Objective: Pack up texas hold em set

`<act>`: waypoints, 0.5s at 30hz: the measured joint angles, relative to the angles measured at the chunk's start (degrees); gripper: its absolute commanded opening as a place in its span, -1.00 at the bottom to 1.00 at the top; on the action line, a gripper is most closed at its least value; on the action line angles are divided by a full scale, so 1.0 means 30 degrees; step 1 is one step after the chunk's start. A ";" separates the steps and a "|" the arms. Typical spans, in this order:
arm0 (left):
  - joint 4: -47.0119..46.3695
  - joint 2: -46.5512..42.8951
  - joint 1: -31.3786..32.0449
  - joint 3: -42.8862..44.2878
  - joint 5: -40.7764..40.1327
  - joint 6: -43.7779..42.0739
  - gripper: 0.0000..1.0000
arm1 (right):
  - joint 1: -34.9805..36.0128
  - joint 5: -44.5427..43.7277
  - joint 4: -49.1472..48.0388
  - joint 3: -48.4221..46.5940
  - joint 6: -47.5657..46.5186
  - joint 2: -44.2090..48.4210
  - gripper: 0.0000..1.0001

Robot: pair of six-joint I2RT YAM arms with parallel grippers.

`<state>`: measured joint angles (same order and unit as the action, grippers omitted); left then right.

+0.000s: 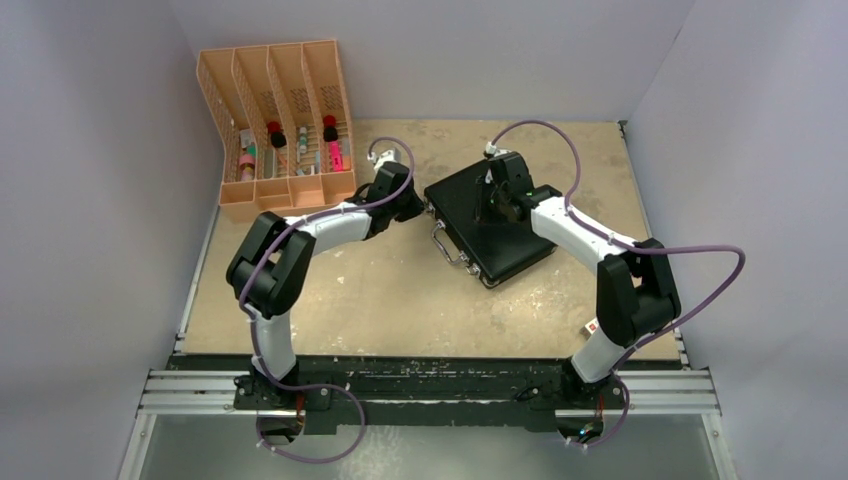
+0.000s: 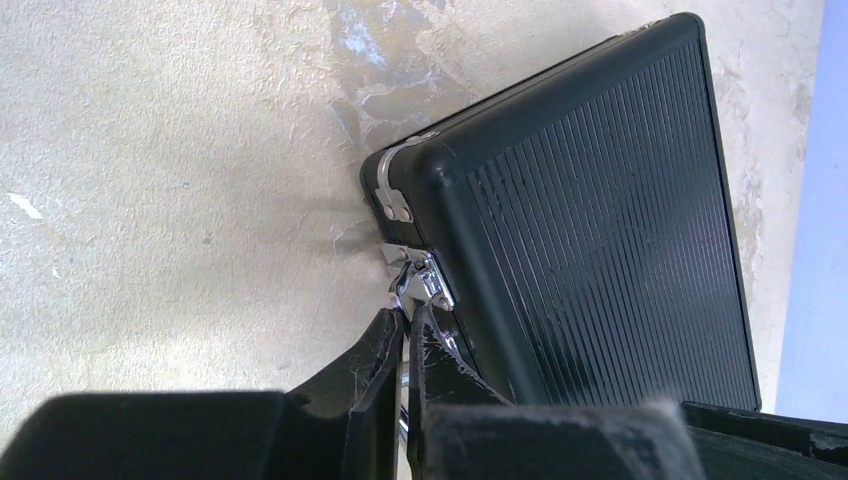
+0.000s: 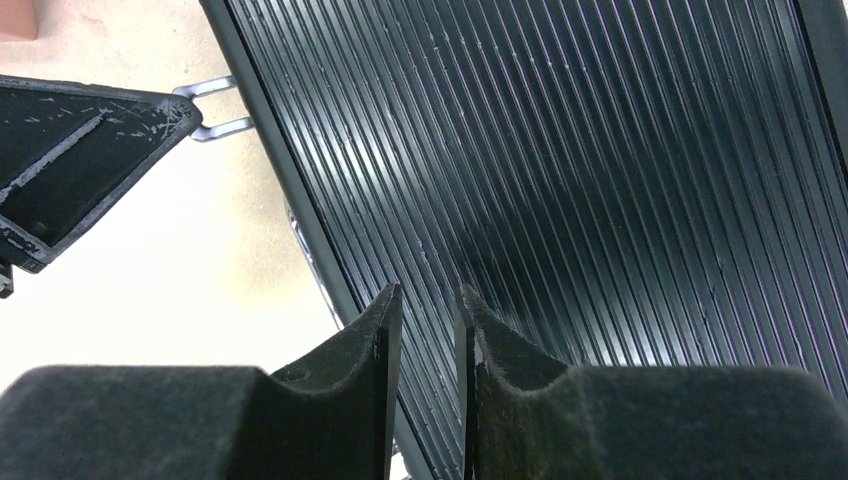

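The texas hold em set is a small black ribbed briefcase [image 1: 490, 225], lying closed on the table with its silver handle [image 1: 450, 245] facing the near left. My left gripper [image 2: 408, 318] is shut, and its tips touch the lower end of a silver latch [image 2: 420, 280] on the case's front edge near a corner [image 2: 410, 175]. My right gripper [image 3: 430, 295] hovers over the ribbed lid [image 3: 600, 150]; its jaws stand a narrow gap apart with nothing between them. No chips or cards show.
An orange four-slot rack [image 1: 280, 130] with bottles stands at the back left, close behind the left arm. Grey walls close in the left, right and back. One left finger [image 3: 80, 150] shows in the right wrist view beside the case.
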<state>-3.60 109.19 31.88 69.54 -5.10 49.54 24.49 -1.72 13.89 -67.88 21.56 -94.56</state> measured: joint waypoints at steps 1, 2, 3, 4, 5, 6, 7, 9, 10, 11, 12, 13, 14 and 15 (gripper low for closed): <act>0.0029 0.0000 0.0000 0.0007 -0.0007 0.0131 -1.00 | 0.0000 0.0000 -0.0029 0.0000 0.0000 0.0000 -0.44; 0.0080 0.0015 0.0000 0.0007 -0.0022 0.0270 -1.00 | 0.0000 0.0007 -0.0036 0.0000 0.0000 0.0000 -0.44; 0.0124 0.0036 0.0000 0.0007 -0.0022 0.0342 -1.00 | 0.0000 0.0007 -0.0036 0.0000 0.0000 0.0000 -0.44; 0.0182 0.0058 -0.0007 0.0007 -0.0022 0.0488 -1.00 | 0.0000 0.0007 -0.0036 0.0000 0.0000 0.0000 -0.44; 0.0270 0.0080 -0.0022 0.0007 -0.0022 0.0627 -1.00 | 0.0000 0.0007 -0.0036 0.0000 0.0000 0.0000 -0.44; 0.0415 0.0124 -0.0044 0.0007 -0.0022 0.0721 -1.00 | 0.0000 0.0007 -0.0036 0.0000 0.0000 0.0000 -0.44; 0.0568 0.0211 -0.0087 0.0007 -0.0029 0.0823 -1.00 | 0.0000 0.0015 -0.0036 0.0000 0.0000 -0.0015 -0.44; 0.0758 0.0459 -0.0131 0.0000 -0.0044 0.1151 -1.00 | 0.0000 0.0058 -0.0051 0.0000 0.0000 -0.0080 -0.44; 0.0758 0.0627 -0.0138 0.0000 -0.0073 0.1304 -1.00 | 0.0000 0.0073 -0.0066 0.0000 0.0000 -0.0153 -0.44; 0.0678 0.0794 -0.0138 0.0000 -0.0080 0.1450 -1.00 | 0.0000 0.0080 -0.0073 0.0000 0.0000 -0.0233 -0.44; 0.0597 0.0911 -0.0138 0.0000 -0.0073 0.1545 -1.00 | 0.0000 0.0087 -0.0080 0.0000 0.0000 -0.0313 -0.44; 0.0474 0.1056 -0.0153 0.0007 -0.0066 0.1654 -1.00 | 0.0000 0.0109 -0.0080 0.0000 0.0000 -0.0393 -0.44; 0.0364 0.1173 -0.0160 0.0015 -0.0044 0.1668 -1.00 | 0.0000 0.0146 -0.0095 0.0000 0.0000 -0.0452 -0.44; 0.0240 0.1348 -0.0168 0.0087 0.0015 0.1690 -1.00 | 0.0000 0.0182 -0.0131 0.0000 0.0000 -0.0510 -0.44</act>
<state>-2.87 113.23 31.38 69.80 -5.06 54.61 24.49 -1.17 13.50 -67.88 21.56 -96.09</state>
